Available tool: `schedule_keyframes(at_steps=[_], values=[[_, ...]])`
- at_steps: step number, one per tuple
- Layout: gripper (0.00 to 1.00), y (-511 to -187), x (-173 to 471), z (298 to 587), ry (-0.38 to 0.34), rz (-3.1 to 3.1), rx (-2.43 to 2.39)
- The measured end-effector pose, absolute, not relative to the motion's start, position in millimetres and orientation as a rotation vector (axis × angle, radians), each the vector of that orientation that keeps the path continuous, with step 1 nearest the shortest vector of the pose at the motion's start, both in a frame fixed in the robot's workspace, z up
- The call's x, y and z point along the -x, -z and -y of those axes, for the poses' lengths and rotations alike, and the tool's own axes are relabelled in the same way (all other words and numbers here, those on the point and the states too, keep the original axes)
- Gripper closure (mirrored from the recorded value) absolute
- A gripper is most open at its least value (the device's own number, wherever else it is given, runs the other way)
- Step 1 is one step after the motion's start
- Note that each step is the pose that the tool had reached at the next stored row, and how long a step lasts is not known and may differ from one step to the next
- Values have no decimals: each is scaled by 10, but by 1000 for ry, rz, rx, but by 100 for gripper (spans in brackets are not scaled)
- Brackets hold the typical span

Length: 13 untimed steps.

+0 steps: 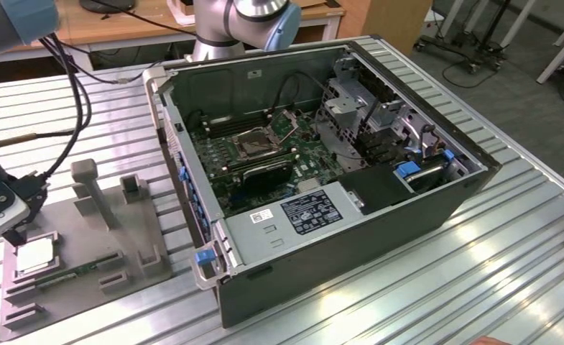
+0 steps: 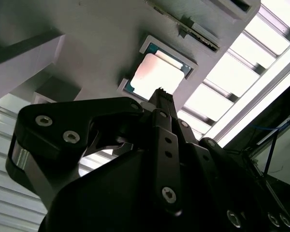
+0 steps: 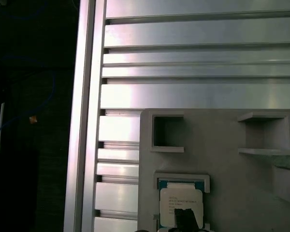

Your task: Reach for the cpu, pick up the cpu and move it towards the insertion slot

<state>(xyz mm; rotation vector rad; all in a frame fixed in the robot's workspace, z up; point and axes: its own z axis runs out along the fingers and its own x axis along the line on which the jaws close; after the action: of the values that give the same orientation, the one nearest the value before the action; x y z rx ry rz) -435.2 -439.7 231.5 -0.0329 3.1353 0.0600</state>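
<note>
- Hovering over the cpu [image 1: 34,255], the gripper [image 1: 15,236] has its tip just above the chip's edge in both wrist views; whether the claw is released or clenched I cannot tell
- cpu lies flat in its pocket by the grey tray's [image 1: 80,230] edge on the exterior view's left, not lifted; the insertion slot [image 1: 258,144] sits well apart, inside the open computer case [image 1: 358,237]
- Risk, as I judge it: a grip taken off-centre could tilt the chip or jam it against the pocket wall; a loose hold might drop it in transit

Shiny ribbed metal table [image 1: 511,244], with a big open computer box [image 1: 378,248] and a flat grey tray [image 1: 66,230] sitting right on top.
</note>
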Motion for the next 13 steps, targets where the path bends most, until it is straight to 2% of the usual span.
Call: schedule_keyframes(at_steps=[13], values=[[89,-2186,4356,4422,-60,-3135,32]])
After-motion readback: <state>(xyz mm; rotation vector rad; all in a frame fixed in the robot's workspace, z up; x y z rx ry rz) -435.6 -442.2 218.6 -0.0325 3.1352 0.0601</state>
